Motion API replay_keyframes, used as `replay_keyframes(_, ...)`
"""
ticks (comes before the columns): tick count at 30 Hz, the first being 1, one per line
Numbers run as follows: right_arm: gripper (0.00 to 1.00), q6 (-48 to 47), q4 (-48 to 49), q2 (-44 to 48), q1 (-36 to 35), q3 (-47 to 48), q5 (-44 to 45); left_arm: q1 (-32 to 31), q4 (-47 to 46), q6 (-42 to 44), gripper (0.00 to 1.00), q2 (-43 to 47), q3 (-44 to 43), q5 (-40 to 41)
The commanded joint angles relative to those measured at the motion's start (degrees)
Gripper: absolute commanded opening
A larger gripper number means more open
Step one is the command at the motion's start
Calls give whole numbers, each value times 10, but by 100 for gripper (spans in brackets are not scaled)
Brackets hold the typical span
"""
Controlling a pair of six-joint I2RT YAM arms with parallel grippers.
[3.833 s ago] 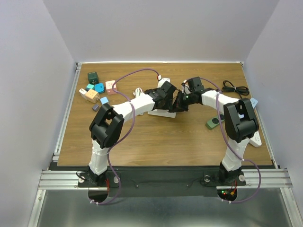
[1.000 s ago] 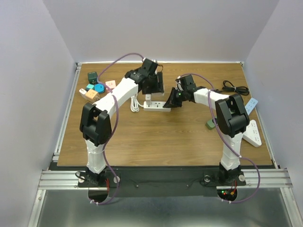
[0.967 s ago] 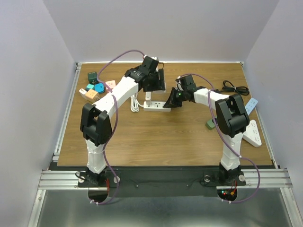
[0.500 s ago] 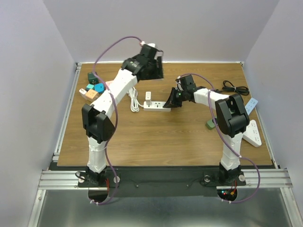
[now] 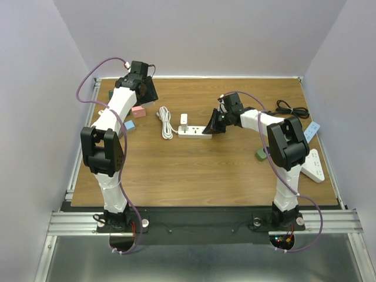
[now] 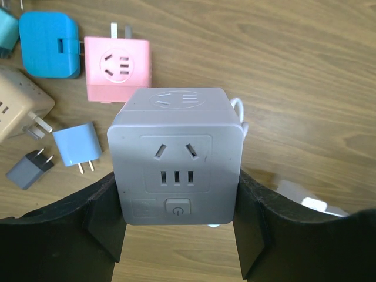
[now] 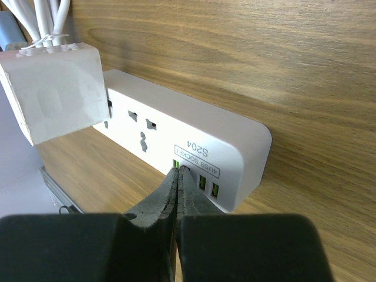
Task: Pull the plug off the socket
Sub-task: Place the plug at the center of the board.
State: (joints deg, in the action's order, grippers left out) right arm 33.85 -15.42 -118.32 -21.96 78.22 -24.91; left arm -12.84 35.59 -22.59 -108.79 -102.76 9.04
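- Left hand [image 6: 179, 200] clamped on grey cube plug [image 6: 176, 147], held above loose adapters [image 6: 117, 67], well apart from socket strip [image 5: 194, 131].
- Right hand [image 7: 178, 171], fingers together, presses the strip, likely to pin it down.

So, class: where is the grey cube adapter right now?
Left wrist view: the grey cube adapter sits gripped in the left gripper, above the table at far left, the pink adapter just beyond it.
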Motion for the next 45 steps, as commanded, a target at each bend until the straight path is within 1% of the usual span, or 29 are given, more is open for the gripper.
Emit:
replay_keyframes(1,0,-83,-146,-119,-7,-63,199,31,-48,13,0,12,5,-31)
replay_keyframes(3,0,-84,-146,-118,-6,-63,199,48,-67,21,0,-3,13,-54)
replay_keyframes(6,1,-84,-146,-119,-6,-62,197,66,-73,20,0,-10,19,-51)
replay_keyframes(10,0,-85,-146,-119,-6,-62,196,83,-78,22,0,-26,10,-9)
replay_keyframes(13,1,-85,-146,-120,-6,-60,193,95,-44,17,0,-58,-25,29)
replay_keyframes(15,1,-85,-146,-120,-6,-60,192,103,-44,10,0,-66,-31,51)
replay_keyframes(20,0,-87,-146,-119,-6,-59,190,118,-61,-6,0,-70,-29,63)
replay_keyframes(21,0,-87,-146,-119,-7,-58,188,120,-61,-6,9,-75,-35,61)
replay_keyframes(24,1,-89,-146,-118,-6,-57,188,120,-39,-4,20,-99,-56,73)
replay_keyframes(25,0,-89,-146,-118,-6,-56,187,120,-38,-4,33,-102,-58,76)
replay_keyframes(26,0,-90,-146,-118,-6,-56,186,120,-37,-5,41,-101,-56,79)
replay_keyframes(27,1,-90,-146,-118,-6,-56,185,120,-38,-7,56,-100,-53,89)
replay_keyframes(29,0,-91,-146,-118,-6,-55,183,121,-43,-5,68,-98,-48,93)
replay_keyframes(31,0,-91,-146,-118,-6,-54,181,123,-42,1,75,-102,-50,92)
replay_keyframes(33,0,-91,-146,-117,-6,-53,180,123,-38,2,76,-106,-55,92)
replay_keyframes(36,1,-91,-146,-117,-6,-54,180,124,-39,0,86,-104,-55,96)
replay_keyframes(37,1,-92,-146,-116,-6,-54,178,124,-39,0,99,-102,-56,100)
replay_keyframes(42,0,-92,-146,-116,-6,-54,178,123,-23,-12,99,-91,-80,103)
replay_keyframes(45,1,-93,-145,-118,-6,-54,175,114,-37,-11,99,-57,-78,85)
